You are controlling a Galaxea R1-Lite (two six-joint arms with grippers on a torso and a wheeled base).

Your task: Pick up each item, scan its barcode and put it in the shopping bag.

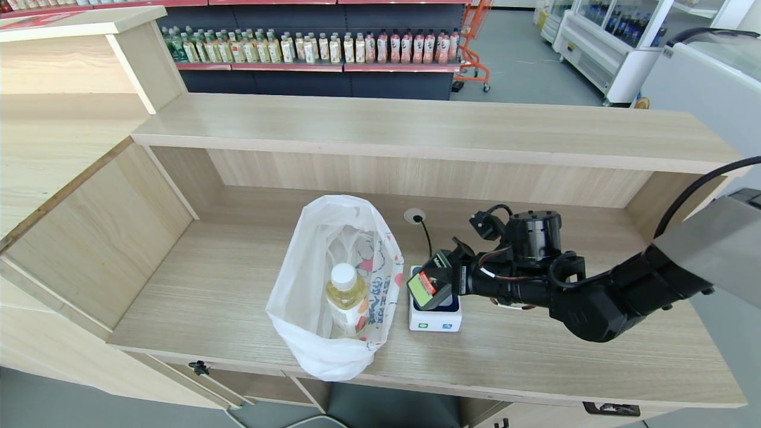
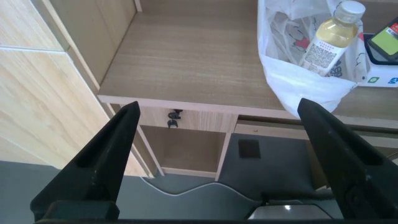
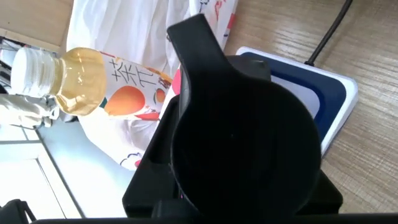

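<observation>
Overhead, right gripper (image 1: 441, 274) clamped on small box (image 1: 427, 288), box just above scanner (image 1: 436, 320), beside shopping bag (image 1: 294, 279) holding bottle (image 1: 346, 297), left wrist, left gripper (image 2: 217, 111) wide open, empty, bag farther off, right wrist, scanner underneath gripper, bottle beside it

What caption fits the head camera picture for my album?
Right gripper holds a box over the scanner; a bottle sits in the bag.
</observation>
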